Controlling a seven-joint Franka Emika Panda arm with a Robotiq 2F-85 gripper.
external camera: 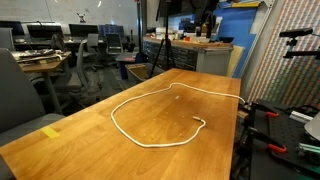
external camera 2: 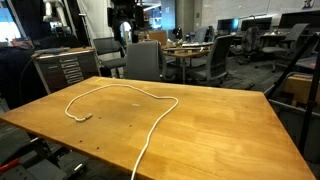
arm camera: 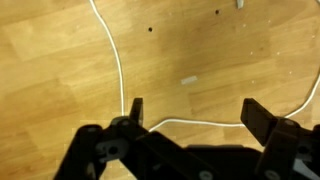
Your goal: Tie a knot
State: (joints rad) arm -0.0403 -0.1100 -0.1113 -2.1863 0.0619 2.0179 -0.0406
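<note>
In the wrist view the jaws stand wide open with nothing between them, looking straight down at the desk (arm camera: 50, 60). The rope (arm camera: 119, 60) passes under them: one strand runs down toward the near finger, and another runs across just ahead of both fingers before curving off at the frame edge. The jaws hang high above the wood.

By my judgement the task has barely begun. In both exterior views the rope (external camera: 150, 145) lies slack on the desk (external camera: 80, 140) in one broad open loop. No strand crosses another, and nothing is tucked or pulled tight. One end (external camera 2: 86, 118) curls back inside the loop. Grasping an end, crossing it over, threading it through and drawing it snug are all left to do.

The far length of rope (external camera 2: 163, 126) runs to the desk (external camera 2: 230, 120) edge and out of frame, so its other end is hidden. Both exterior views show the arm. A pale scrap (arm camera: 188, 80) and a few dark specks on the wood are too small to identify. Beyond the desk, chairs (external camera 2: 145, 60) and benches blur together.
</note>
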